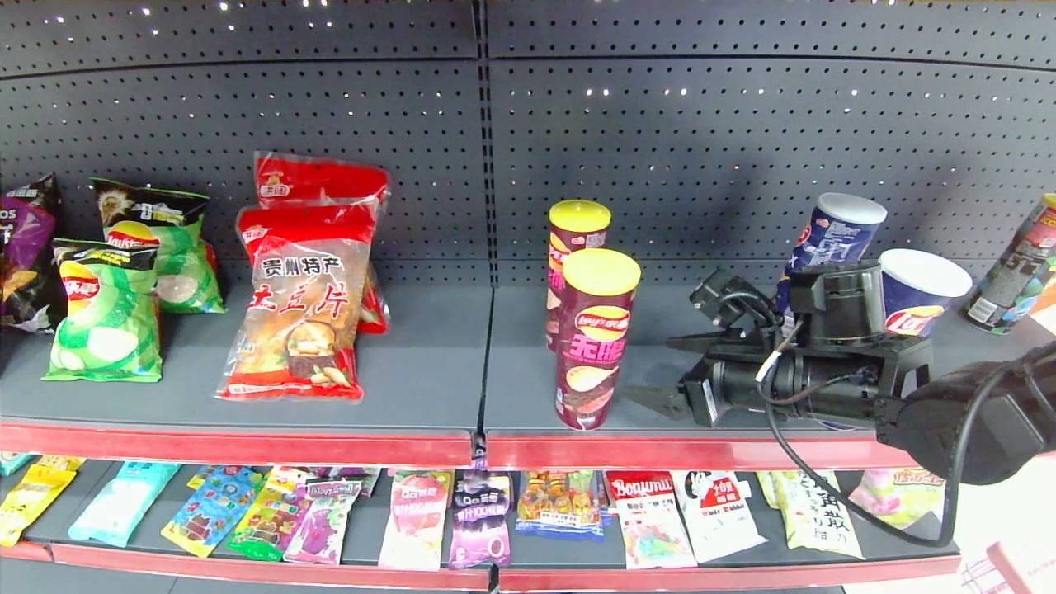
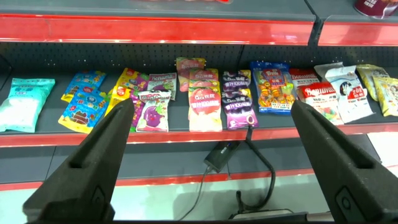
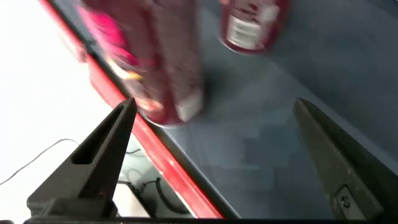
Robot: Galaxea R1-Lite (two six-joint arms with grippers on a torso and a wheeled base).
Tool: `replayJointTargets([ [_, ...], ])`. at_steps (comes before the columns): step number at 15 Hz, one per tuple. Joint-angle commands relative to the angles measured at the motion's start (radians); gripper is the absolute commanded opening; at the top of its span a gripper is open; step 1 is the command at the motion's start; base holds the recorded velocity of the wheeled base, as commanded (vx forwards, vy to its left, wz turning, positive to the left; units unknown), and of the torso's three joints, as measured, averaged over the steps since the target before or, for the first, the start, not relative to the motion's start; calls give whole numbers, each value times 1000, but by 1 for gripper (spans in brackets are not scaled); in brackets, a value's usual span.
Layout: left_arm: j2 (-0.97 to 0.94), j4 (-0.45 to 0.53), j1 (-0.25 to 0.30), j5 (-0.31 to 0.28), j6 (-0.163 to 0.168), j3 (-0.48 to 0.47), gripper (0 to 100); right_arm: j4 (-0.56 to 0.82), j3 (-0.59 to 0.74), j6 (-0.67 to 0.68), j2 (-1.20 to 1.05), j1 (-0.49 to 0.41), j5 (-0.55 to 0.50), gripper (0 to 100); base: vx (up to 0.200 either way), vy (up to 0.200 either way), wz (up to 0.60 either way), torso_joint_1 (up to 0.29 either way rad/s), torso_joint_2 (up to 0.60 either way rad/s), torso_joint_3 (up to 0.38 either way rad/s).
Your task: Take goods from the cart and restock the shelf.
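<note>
A tall maroon crisp can [image 1: 596, 338] with a yellow lid was seen standing upright at the front of the upper shelf [image 1: 412, 371], close to its red edge strip [image 1: 247, 445]. A second can of the same kind [image 1: 575, 247] was placed directly behind it, nearer the perforated back panel. In the right wrist view the front can [image 3: 165, 68] was shown blurred, with the second one [image 3: 252, 25] beyond it.

The right gripper [image 1: 660, 370] was held just beside the front can, over the shelf board, with its jaws spread wide and nothing between them; no contact with the can could be made out. Behind the arm, two blue white-lidded cans [image 1: 833, 235] were tilted.

Further left, red snack bags [image 1: 301, 305] and green crisp bags [image 1: 107, 313] were propped up.

The left gripper [image 2: 212, 104] was likewise spread wide and empty, facing sweet packets [image 2: 205, 99] on the lower shelf.
</note>
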Motion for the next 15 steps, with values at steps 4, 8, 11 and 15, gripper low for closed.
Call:
replayJointTargets([
  [4, 0, 0, 1, 0, 0, 0, 100, 0, 7, 2, 23, -4, -100, 100, 0, 0, 0, 0, 0, 0],
  [8, 0, 0, 1, 0, 0, 0, 100, 0, -2, 4, 53, 8, -146, 100, 0, 0, 0, 0, 0, 0],
  [11, 0, 0, 1, 0, 0, 0, 100, -2, -2, 4, 68, 24, -160, 100, 0, 0, 0, 0, 0, 0],
  [15, 0, 0, 1, 1, 0, 0, 100, 0, -40, 5, 96, 27, -166, 100, 0, 0, 0, 0, 0, 0],
])
